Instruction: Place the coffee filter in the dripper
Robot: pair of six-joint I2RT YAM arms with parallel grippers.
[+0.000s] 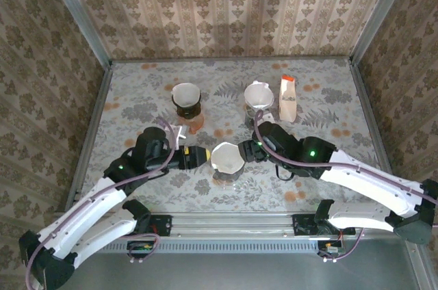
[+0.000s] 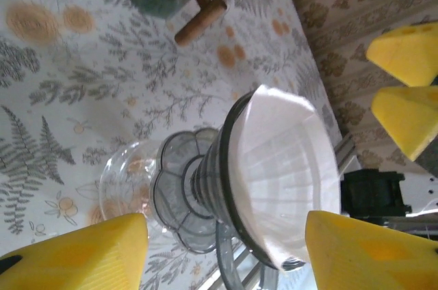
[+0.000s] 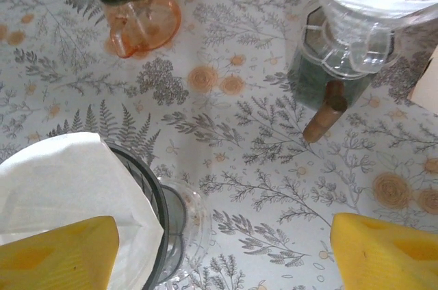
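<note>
Left arm: reaches from the near-left corner toward the desk centre, forearm low, wrist turned inward. Left hand (image 1: 199,156): open, yellow fingers (image 2: 75,252) spread wide to either side of the dripper (image 2: 181,194), gripping nothing. Right arm: reaches from the near-right corner, elbow bent, wrist facing the left arm across the dripper. Right hand (image 1: 248,150): open, fingers (image 3: 383,249) wide apart, one finger just over the filter's edge; whether it touches cannot be told. Filter (image 1: 226,155): white paper cone, seated inside the dripper at desk centre, between the two hands. Dripper: grey ribbed body on a clear glass base. Desk (image 1: 137,91): cover printed with grey ferns and orange flowers. Behind the dripper: an orange jug (image 1: 186,111) with a dark top, a glass pot (image 1: 259,97) with a wooden handle, and a white carton (image 1: 288,98) just beside the pot. Walls (image 1: 226,3): beige damask paper on three sides, metal posts (image 1: 75,9) at the corners.
</note>
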